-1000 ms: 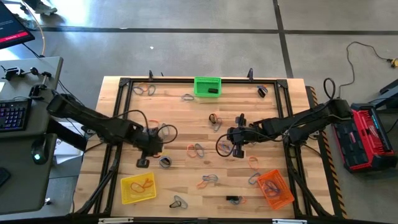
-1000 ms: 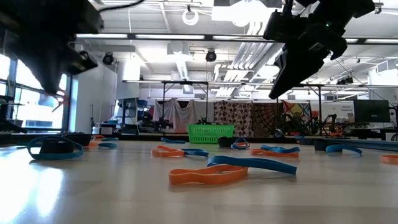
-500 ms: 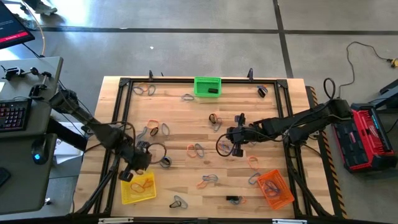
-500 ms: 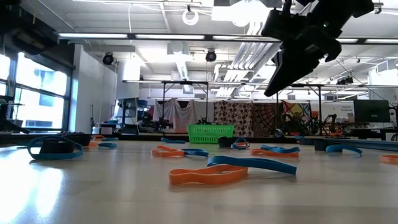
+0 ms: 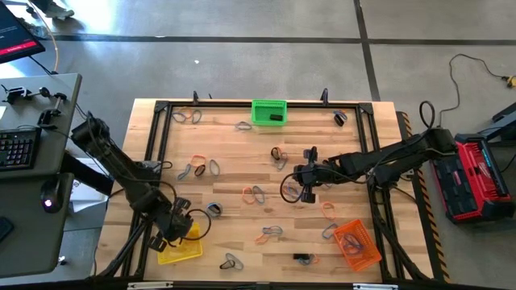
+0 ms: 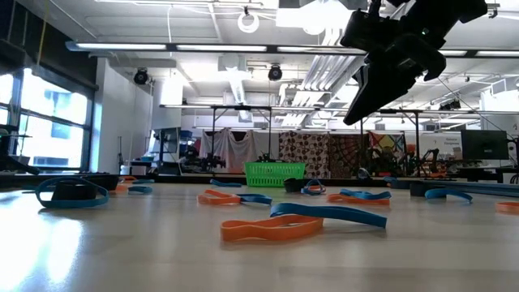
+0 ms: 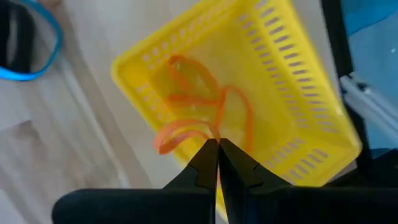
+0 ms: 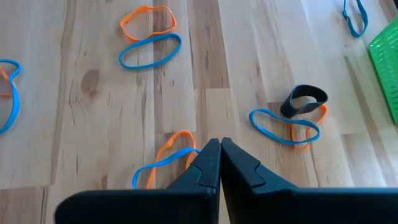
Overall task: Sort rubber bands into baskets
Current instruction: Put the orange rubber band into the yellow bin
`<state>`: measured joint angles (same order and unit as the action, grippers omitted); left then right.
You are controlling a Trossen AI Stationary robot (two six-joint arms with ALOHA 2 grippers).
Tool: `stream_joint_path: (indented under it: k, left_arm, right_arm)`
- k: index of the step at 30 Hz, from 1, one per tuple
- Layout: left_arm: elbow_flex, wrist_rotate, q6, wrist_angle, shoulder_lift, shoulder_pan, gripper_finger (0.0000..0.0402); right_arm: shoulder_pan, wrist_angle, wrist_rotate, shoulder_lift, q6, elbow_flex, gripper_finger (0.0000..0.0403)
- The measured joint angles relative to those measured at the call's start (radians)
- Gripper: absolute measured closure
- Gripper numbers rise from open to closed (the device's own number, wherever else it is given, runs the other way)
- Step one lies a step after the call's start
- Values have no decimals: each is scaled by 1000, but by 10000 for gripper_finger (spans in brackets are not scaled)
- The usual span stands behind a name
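Over yellow basket (image 7: 298,81), left jaws (image 7: 217,152) together on orange band (image 7: 186,130); right jaws (image 8: 219,149) together, mid-table

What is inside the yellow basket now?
The yellow basket holds orange rubber bands, seen in the left wrist view. One orange band hangs at the shut left gripper. The gripper covers the basket's part beneath it.

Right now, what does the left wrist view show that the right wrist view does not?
Only the left wrist view shows the yellow basket with orange bands in it, below the shut left gripper. Only the right wrist view shows the green basket's corner, a black band and the shut right gripper. Both show the wooden table and a blue band.
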<state>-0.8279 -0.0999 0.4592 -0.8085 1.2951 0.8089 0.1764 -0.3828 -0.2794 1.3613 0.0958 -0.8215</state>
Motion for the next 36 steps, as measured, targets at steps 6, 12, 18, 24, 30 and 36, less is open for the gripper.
stream_joint_path:
  k: [6,12,18,24,30,36]
  left_arm:
    - [-99,47,2,-66,46,20,401]
    - [-126,47,-15,-59,127,29,401]
    - [-126,85,-43,-51,214,67,401]
    - [-125,93,-43,-33,273,101,401]
    - [-125,87,-34,-25,300,117,400]
    - [-125,79,-15,-26,301,117,377]
  right_arm:
    - [0,0,0,0,-11,0,403]
    - [0,0,-3,0,-11,0,403]
    - [0,0,-6,0,-11,0,403]
    - [0,0,-6,0,-18,0,403]
    - [0,0,-6,0,-18,0,403]
    - [0,0,-6,0,-18,0,403]
